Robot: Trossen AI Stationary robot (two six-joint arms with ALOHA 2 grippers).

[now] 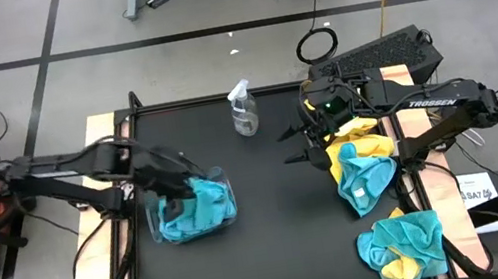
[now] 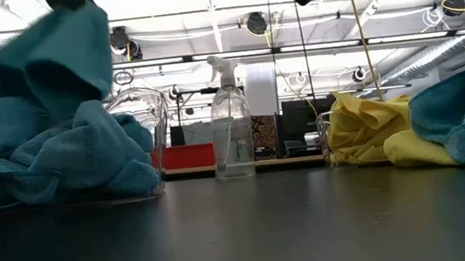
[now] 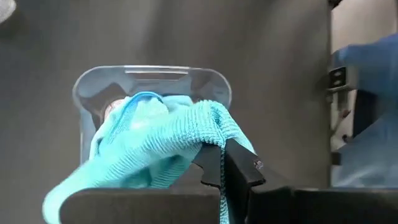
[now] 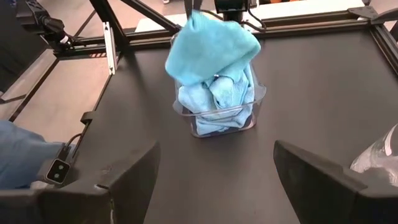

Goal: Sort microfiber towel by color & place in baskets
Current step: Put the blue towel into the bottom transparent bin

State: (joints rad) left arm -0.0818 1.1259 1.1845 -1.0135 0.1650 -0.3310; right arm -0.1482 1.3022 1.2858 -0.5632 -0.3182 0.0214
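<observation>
A clear bin (image 1: 220, 197) on the table's left half holds several teal cloths (image 4: 217, 102). My left gripper (image 1: 173, 183) hovers just above it, shut on one more teal towel (image 4: 211, 46). My right gripper (image 1: 286, 149) is open right of centre, in the air and facing the bin. Beside it lies a pile of yellow and teal cloths (image 1: 365, 169). A second mixed pile (image 1: 404, 247) lies at the near right corner. In the low view, yellow cloths (image 2: 363, 120) sit by a clear wall (image 2: 329, 141); I cannot tell whether it is the second bin. My left gripper pinches the teal towel by a bunched fold (image 3: 211, 134) at its top, between the two fingers (image 3: 231, 169), coming from above. The towel hangs below the fingers. Its lower end (image 2: 67, 101) reaches the teal cloths in the bin. How many layers are pinched, I cannot tell.
A clear spray bottle (image 1: 243, 110) stands upright at the far middle of the table. The dark mat (image 1: 275, 236) between bin and piles is bare. Metal frame rails (image 4: 112, 43) run along the table's sides. A bulky black box lies beyond the far right corner.
</observation>
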